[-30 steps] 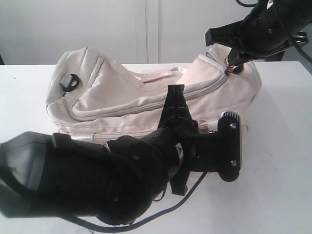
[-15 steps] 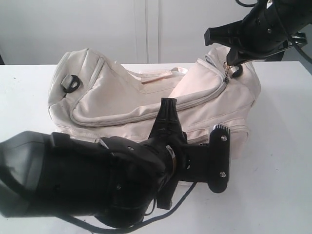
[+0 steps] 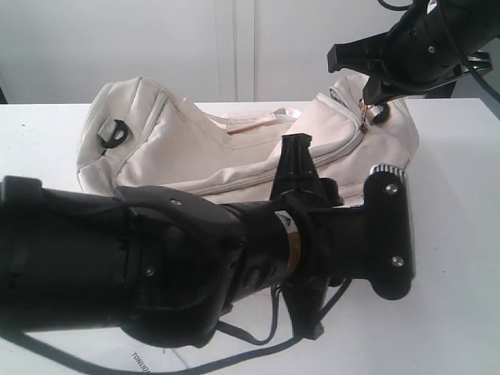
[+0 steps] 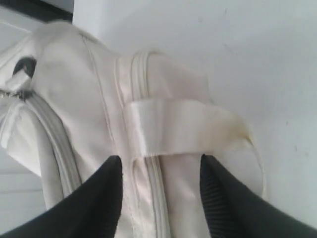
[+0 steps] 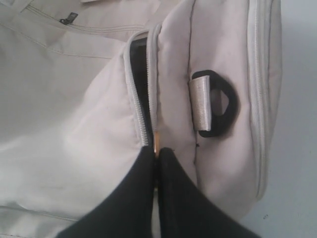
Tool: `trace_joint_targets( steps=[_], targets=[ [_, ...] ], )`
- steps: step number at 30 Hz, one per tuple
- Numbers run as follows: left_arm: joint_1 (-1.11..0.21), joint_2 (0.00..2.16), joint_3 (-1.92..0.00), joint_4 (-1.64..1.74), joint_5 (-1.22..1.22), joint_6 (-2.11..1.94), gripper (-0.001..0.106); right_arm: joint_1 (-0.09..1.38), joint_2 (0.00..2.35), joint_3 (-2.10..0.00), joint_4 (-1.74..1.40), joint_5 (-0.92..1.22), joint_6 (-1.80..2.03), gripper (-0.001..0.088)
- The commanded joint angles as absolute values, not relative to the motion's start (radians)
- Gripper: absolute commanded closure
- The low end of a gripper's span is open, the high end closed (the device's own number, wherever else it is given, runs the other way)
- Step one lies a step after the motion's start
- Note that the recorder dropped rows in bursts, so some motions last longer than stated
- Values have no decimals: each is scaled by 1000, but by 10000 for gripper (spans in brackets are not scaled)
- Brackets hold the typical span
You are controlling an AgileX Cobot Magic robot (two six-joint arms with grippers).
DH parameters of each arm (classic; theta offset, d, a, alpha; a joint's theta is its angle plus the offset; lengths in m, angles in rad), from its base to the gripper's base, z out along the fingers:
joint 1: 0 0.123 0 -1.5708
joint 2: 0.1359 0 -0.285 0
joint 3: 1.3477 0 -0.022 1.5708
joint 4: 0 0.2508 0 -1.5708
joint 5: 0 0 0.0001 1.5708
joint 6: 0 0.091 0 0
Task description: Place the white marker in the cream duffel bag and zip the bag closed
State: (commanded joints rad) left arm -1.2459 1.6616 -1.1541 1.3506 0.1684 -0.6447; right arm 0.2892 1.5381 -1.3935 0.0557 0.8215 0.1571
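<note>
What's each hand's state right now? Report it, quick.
Left hand: open, over the cream duffel bag, holding nothing.
Right hand: closed on the bag's zipper pull.

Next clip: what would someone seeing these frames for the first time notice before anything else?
The bulky black left arm fills the exterior view's foreground, its open left gripper pointed at a shiny cream webbing handle. Behind it, the large soft cream fabric duffel bag lies on the white table. At the bag's right end, the right gripper is shut on the small gold zipper pull.
</note>
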Motion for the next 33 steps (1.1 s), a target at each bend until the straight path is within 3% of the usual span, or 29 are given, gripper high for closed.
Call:
trace_joint_targets(
  steps=[20, 23, 27, 33],
  targets=[
    [-1177, 1906, -1316, 1372, 209, -657, 534, 289, 1538, -1394, 56, 822, 157, 868],
    [-1177, 1909, -1316, 1375, 207, -654, 684, 289, 1538, -1394, 56, 822, 157, 868],
    [-1177, 1909, -1316, 1375, 212, -654, 1020, 289, 1538, -1394, 56, 821, 121, 868],
    [-1177, 1907, -1316, 1375, 236, -650, 1053, 289, 1560, -1394, 56, 795, 83, 868]
  ],
)
